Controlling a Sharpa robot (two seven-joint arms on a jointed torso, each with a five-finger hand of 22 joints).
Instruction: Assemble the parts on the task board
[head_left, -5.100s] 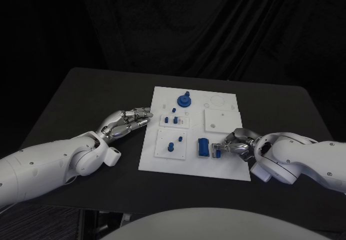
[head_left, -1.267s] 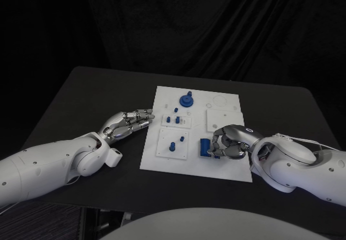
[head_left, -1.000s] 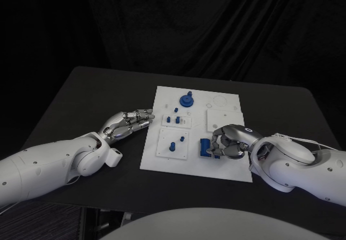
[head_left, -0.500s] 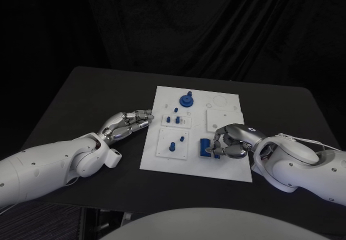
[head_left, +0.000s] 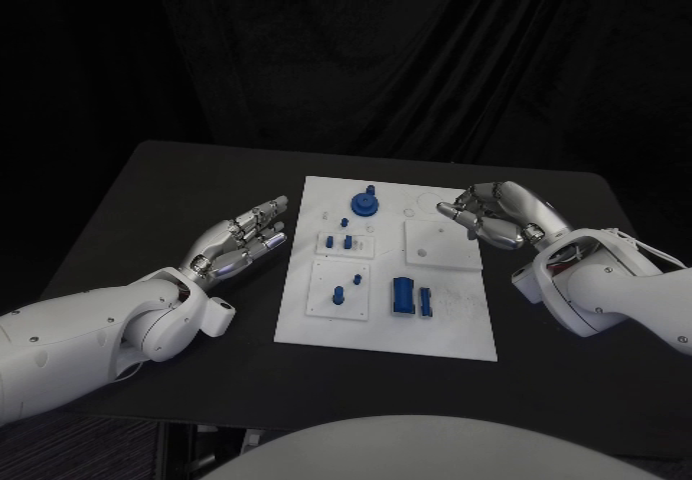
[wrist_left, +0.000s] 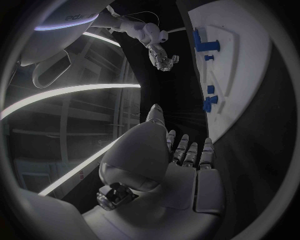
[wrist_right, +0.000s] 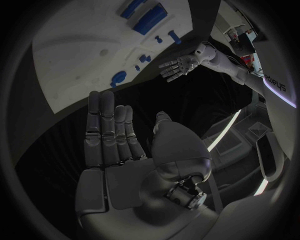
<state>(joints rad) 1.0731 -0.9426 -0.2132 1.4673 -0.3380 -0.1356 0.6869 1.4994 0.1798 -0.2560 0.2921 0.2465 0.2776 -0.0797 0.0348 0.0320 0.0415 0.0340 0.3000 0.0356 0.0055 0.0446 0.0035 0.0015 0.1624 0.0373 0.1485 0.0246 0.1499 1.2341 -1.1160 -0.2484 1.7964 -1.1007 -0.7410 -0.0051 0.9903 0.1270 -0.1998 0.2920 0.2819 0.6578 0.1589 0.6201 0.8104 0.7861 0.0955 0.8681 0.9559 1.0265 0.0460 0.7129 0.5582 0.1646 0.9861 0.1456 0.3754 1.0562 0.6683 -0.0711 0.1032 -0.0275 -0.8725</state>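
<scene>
The white task board (head_left: 450, 330) lies in the middle of the table. On it stand a round blue part (head_left: 365, 203) at the far end, small blue pegs (head_left: 340, 241), one peg (head_left: 338, 294) and two blue blocks (head_left: 405, 293) side by side. My left hand (head_left: 245, 236) hovers left of the board with fingers stretched out and nothing in it. By the board's far right edge my right hand (head_left: 492, 213) is also empty; its fingers (wrist_right: 109, 127) lie straight in the right wrist view. The left wrist view shows my left hand (wrist_left: 182, 159), the board (wrist_left: 247, 65) and the pegs (wrist_left: 209, 103).
The black table (head_left: 159, 190) has free room to the left and right of the board. Its far edge meets a dark curtain. In the right wrist view the blocks (wrist_right: 150, 18) and round part (wrist_right: 117, 78) sit on the board (wrist_right: 75, 50).
My right hand has let go of the blue blocks at the board's near right, pulled away to the far right edge and spread out. The blocks stay on the board. My left hand's fingers have straightened.
</scene>
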